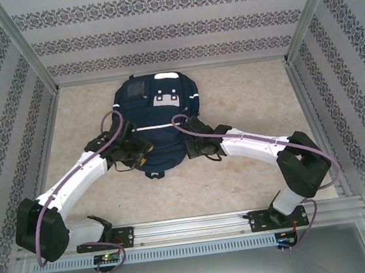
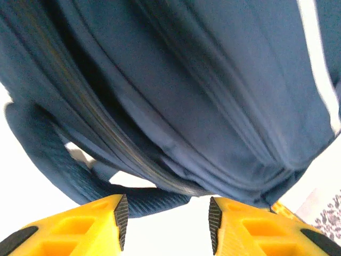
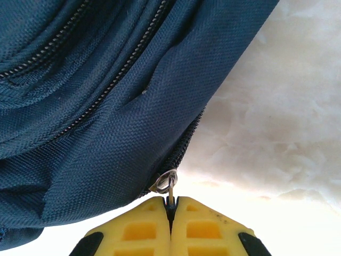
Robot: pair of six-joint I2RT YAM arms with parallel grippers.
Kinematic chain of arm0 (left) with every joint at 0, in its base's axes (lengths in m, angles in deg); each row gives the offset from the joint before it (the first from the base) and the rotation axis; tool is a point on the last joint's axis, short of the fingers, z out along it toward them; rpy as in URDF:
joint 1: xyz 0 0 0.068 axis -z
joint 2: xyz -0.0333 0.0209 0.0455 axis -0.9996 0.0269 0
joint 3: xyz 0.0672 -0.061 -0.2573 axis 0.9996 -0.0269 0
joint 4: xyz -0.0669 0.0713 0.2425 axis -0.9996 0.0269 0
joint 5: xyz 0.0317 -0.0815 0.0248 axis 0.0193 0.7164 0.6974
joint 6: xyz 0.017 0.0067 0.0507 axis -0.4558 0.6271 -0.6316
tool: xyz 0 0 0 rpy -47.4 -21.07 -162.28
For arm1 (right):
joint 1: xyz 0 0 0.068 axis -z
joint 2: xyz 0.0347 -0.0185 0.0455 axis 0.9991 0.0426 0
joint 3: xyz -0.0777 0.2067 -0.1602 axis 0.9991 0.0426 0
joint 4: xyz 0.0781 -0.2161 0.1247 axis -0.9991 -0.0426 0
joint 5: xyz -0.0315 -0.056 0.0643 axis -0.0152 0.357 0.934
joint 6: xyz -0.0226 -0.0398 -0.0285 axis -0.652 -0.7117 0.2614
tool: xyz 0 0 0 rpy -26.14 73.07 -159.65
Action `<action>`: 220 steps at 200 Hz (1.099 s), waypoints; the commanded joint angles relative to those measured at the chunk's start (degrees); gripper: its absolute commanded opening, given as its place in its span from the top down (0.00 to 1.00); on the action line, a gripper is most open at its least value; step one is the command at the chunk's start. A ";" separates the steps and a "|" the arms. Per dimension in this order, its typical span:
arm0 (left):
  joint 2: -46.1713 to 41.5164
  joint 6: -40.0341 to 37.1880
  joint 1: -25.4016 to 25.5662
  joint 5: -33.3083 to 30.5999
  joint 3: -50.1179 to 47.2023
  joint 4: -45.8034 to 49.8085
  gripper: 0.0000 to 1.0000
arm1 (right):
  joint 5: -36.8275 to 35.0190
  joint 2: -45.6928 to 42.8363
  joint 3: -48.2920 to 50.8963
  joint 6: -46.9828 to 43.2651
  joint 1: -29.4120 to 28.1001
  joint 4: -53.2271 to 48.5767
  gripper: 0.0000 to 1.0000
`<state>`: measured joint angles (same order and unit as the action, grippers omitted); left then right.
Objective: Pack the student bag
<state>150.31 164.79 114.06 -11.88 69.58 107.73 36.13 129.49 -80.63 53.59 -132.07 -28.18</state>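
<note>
While the left gripper [image 2: 166,216] stands just beside its left flank with yellow fingers spread apart, the large navy blue fabric backpack [image 1: 158,123] with thin white stripes and pale patches near its top lies flat at mid-table, toward the far edge of the pale marbled tabletop [image 1: 250,96]. Right gripper [image 3: 171,205]: jaws pressed together, pinching the small metal zipper pull [image 3: 168,182] at the backpack's near right side.

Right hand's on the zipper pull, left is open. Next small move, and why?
Probably ease the left hand forward and close it on the edge of the bag as a brace. Its jaws stand apart, empty, just short of the fabric, while the right hand is shut on the zipper pull; pulling unbraced would likely drag the bag.
</note>
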 commanded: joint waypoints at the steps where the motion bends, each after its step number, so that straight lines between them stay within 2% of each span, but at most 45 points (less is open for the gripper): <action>1: 3.32 7.66 3.96 -1.27 1.00 -4.52 0.54 | -2.69 0.26 -1.27 0.42 -0.19 -0.09 1.00; 26: 8.54 8.76 7.13 -1.96 3.14 -7.30 0.54 | -2.43 -0.27 -0.81 0.38 -0.13 0.09 1.00; 64: 15.04 7.04 9.98 -4.81 6.52 -3.92 0.55 | -2.21 -0.95 -0.59 0.30 -0.06 0.30 1.00; 80: 15.88 6.73 10.08 -6.01 5.77 -3.72 0.71 | -2.17 -1.03 -0.70 0.02 0.16 0.34 1.00; 100: 15.23 5.22 10.08 -9.92 6.06 -0.12 1.00 | -2.19 -1.32 -0.68 -0.33 0.80 0.22 1.00; 146: 7.96 1.48 8.89 -17.25 5.23 7.57 1.00 | -3.11 -2.65 1.67 -2.66 5.87 0.21 1.00; 173: 1.14 0.62 5.93 -17.74 1.48 9.47 1.00 | -3.80 -2.33 2.18 -5.21 10.44 1.04 1.00; 220: -8.14 -4.86 0.19 -20.27 1.22 16.41 1.00 | -5.52 5.28 -3.94 -9.17 15.85 3.60 1.00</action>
<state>146.82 165.44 118.76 -22.79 70.70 110.55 41.81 130.40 -81.05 46.62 -122.30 -21.91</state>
